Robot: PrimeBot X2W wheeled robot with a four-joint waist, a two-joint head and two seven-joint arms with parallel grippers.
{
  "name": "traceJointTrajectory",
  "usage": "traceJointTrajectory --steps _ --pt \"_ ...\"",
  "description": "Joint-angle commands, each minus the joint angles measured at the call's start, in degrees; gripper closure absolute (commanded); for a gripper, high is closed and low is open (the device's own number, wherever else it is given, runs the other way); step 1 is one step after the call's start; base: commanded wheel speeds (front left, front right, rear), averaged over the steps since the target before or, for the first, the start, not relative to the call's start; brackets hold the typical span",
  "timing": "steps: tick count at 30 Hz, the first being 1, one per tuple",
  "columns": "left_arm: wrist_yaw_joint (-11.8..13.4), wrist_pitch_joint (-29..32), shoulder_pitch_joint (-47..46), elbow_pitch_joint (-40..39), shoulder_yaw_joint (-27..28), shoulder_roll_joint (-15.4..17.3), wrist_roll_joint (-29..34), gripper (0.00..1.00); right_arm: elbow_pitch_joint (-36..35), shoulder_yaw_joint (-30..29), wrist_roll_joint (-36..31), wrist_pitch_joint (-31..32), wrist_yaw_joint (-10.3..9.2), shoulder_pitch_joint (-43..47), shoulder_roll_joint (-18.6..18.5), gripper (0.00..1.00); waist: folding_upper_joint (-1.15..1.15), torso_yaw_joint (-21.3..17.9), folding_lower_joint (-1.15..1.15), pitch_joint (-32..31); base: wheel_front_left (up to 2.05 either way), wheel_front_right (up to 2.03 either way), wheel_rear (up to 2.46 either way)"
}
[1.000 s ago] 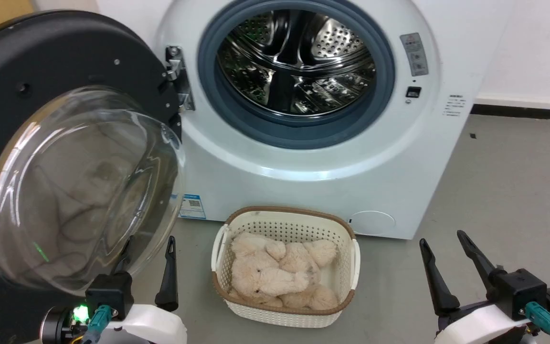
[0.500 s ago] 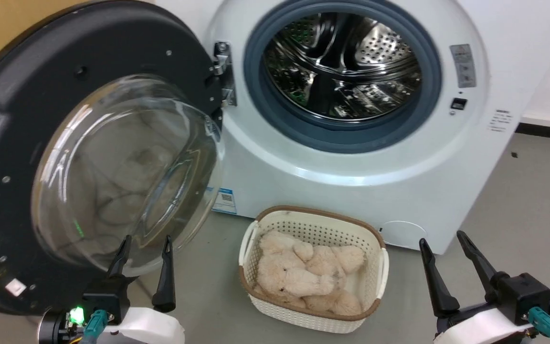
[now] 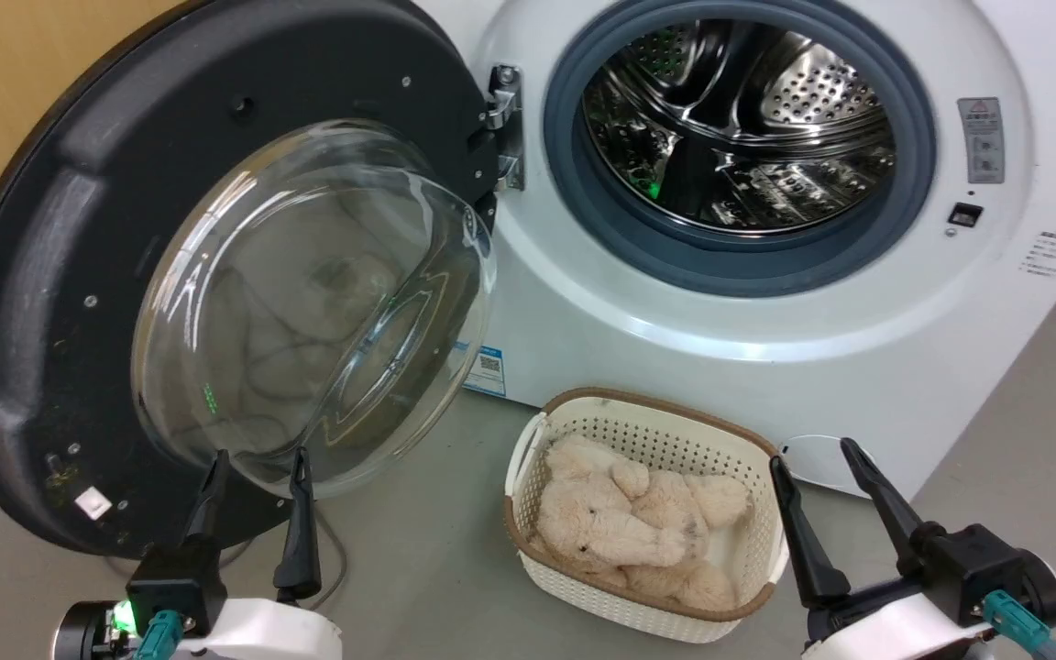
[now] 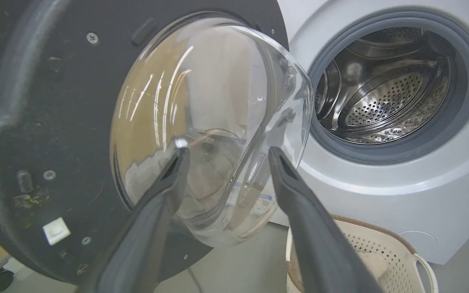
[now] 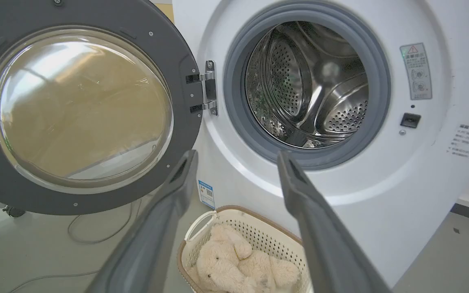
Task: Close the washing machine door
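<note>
The washing machine door stands swung wide at 9 o'clock of the washing machine, hinged beside its steel drum. On the floor at 6 o'clock, a white basket holds beige plush toys. The left gripper, fingers apart, hovers near the door's glass; the right gripper, fingers also spread, holds nothing.

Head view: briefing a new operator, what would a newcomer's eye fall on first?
The washing machine door hangs wide open at the left, its clear glass bowl bulging out. Right of it, the washing machine shows its steel drum inside a grey seal. Below, a white basket holds beige plush toys.
</note>
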Motion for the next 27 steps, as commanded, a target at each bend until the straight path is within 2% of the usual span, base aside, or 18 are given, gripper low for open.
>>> traceJointTrajectory --steps 1,27 --pt "0.47 -0.74 0.87 -0.5 0.31 -0.03 -0.34 0.0 0.21 0.55 0.18 -0.71 0.03 -0.87 0.07 0.0 0.0 0.58 0.0 0.19 0.0 0.0 0.0" --pt "3.38 -3.85 3.52 -4.32 1.33 -0.05 -2.19 0.0 2.07 5.46 2.22 -3.82 0.03 -4.05 -0.63 0.0 0.0 7.4 0.0 1.24 0.0 0.0 0.0"
